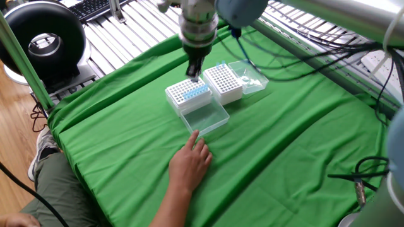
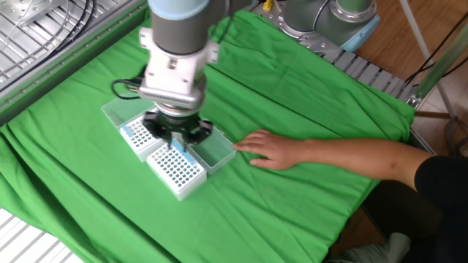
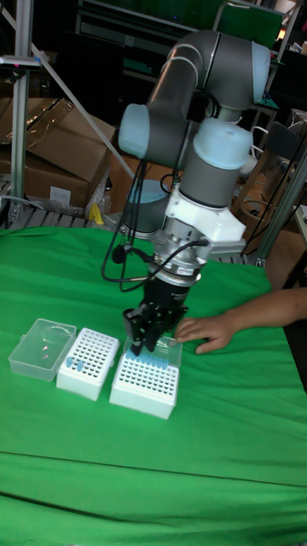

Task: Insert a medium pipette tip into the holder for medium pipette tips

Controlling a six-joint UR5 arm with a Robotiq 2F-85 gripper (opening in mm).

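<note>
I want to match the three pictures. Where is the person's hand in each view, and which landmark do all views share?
One fixed view: the person's hand is at lower centre, fingers pointing up toward the clear lid.
The other fixed view: the hand is at centre right, reaching left.
Tall fixed view: the hand is at middle right, beside the pincer.
Shared landmark: the tip rack with blue tips.

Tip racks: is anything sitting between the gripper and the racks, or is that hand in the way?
Nothing visible does. The gripper hangs just above the two tip racks with open air beneath it. The person's hand rests on the cloth at the clear lid, off to one side, not under the gripper.
</note>
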